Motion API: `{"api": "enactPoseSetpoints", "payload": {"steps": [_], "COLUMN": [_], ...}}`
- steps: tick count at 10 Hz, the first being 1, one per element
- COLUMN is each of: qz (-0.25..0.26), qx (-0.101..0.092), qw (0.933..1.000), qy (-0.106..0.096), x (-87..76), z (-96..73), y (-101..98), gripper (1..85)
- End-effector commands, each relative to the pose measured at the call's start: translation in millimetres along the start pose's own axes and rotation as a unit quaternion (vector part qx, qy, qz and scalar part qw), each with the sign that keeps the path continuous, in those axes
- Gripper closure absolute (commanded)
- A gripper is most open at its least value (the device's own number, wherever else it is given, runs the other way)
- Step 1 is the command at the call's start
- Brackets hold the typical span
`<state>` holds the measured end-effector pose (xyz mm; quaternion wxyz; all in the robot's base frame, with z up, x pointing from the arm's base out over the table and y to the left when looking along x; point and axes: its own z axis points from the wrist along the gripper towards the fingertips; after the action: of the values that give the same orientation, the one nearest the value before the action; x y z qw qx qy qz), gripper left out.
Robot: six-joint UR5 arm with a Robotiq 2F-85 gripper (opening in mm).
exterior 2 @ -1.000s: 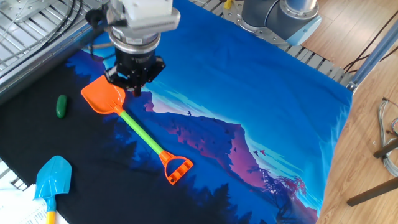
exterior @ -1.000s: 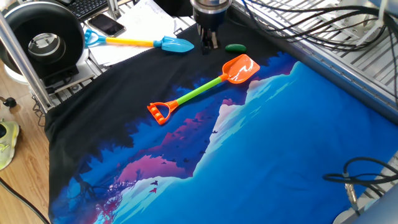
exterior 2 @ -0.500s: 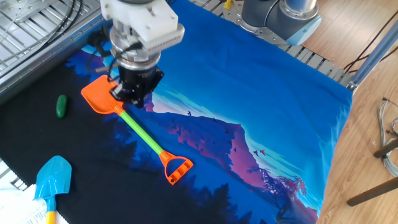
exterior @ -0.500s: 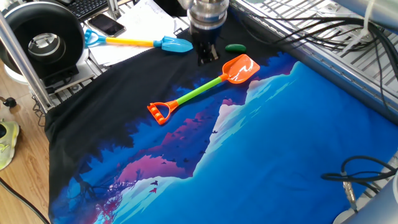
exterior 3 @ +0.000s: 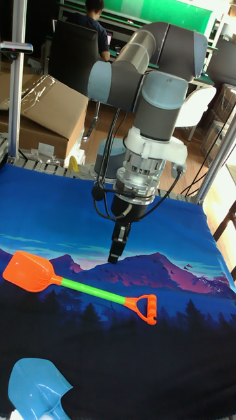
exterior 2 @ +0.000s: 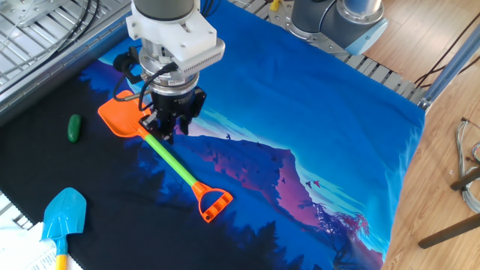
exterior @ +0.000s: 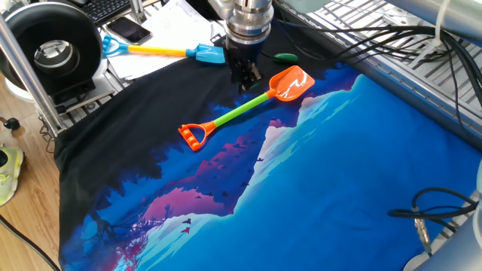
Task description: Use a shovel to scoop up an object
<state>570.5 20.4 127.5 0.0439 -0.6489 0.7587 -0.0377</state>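
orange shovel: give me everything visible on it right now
The shovel looks like toy plastic: an orange scoop blade, a lime-green shaft and an orange D-shaped handle. It lies flat on the printed cloth, blade hollow up and empty, apparently intact. The gripper hangs over the shaft close behind the blade; it is not touching it. The small green object lies apart, beyond the blade. The blue shovel is well clear.
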Motion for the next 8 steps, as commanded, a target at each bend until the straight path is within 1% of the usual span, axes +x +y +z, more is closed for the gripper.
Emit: {"api": "enactPoseSetpoints", "payload": {"steps": [1, 2, 3, 5, 6, 7, 8], "qz": [-0.024, -0.051, -0.059, -0.041, -0.037, -0.030, -0.024], "qx": [-0.005, -0.003, 0.001, 0.003, 0.005, 0.009, 0.012], "qw": [0.9997, 0.9985, 0.9980, 0.9991, 0.9993, 0.9995, 0.9996], "qy": [-0.001, 0.021, 0.023, 0.006, 0.004, 0.005, 0.000], "x": [-5.1, 6.4, 7.2, -3.3, -5.7, -5.8, -9.9], "z": [-0.1, -0.4, -0.4, 2.9, 4.6, 6.0, 5.7], "y": [-1.6, -3.4, -5.6, -4.6, -4.5, -5.9, -8.0], "gripper": [0.7, 3.0, 3.7, 4.0, 4.3, 5.0, 5.3]}}
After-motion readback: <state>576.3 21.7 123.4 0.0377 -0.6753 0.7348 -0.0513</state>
